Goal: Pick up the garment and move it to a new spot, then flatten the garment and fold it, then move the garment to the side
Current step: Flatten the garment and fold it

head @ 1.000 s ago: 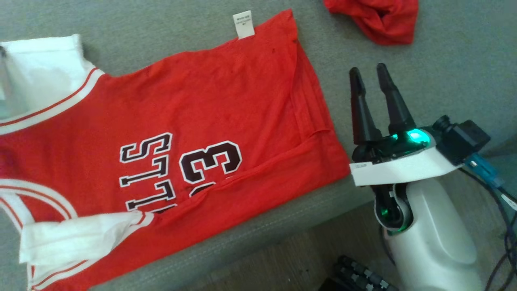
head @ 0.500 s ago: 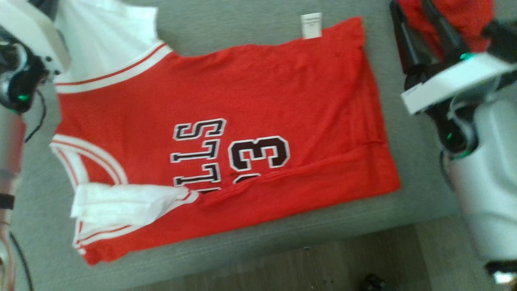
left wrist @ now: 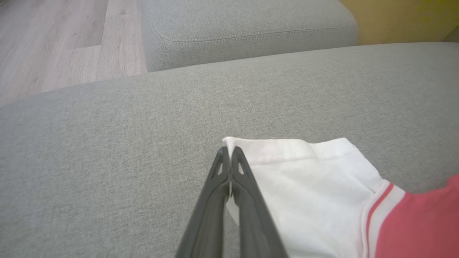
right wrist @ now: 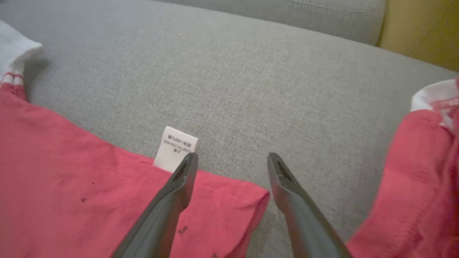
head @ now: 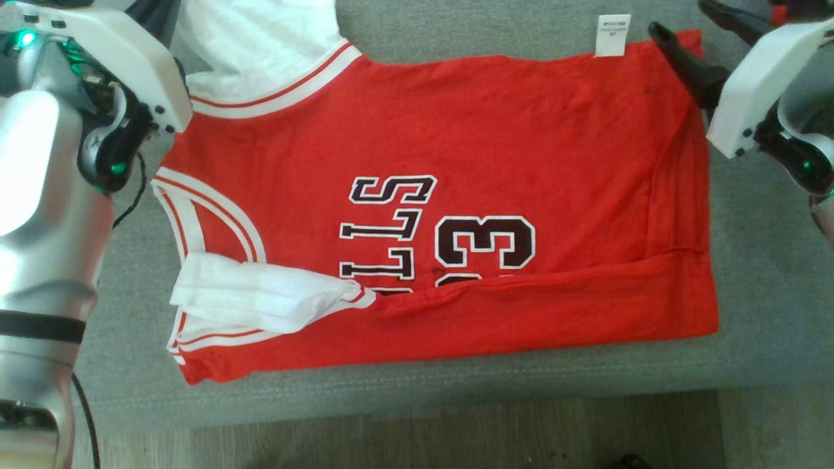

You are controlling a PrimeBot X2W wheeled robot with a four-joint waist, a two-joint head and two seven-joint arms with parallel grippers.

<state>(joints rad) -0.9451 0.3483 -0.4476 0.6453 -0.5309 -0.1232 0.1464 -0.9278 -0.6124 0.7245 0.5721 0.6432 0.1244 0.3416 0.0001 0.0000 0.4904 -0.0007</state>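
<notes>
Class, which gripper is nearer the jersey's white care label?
Right. The right gripper hovers open beside the care label; the left gripper is shut on the white sleeve, across the jersey.

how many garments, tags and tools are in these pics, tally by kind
garments: 2 (jersey, second garment)
tags: 1 (tag)
tools: 2 (left tool, right tool)
total: 5
</notes>
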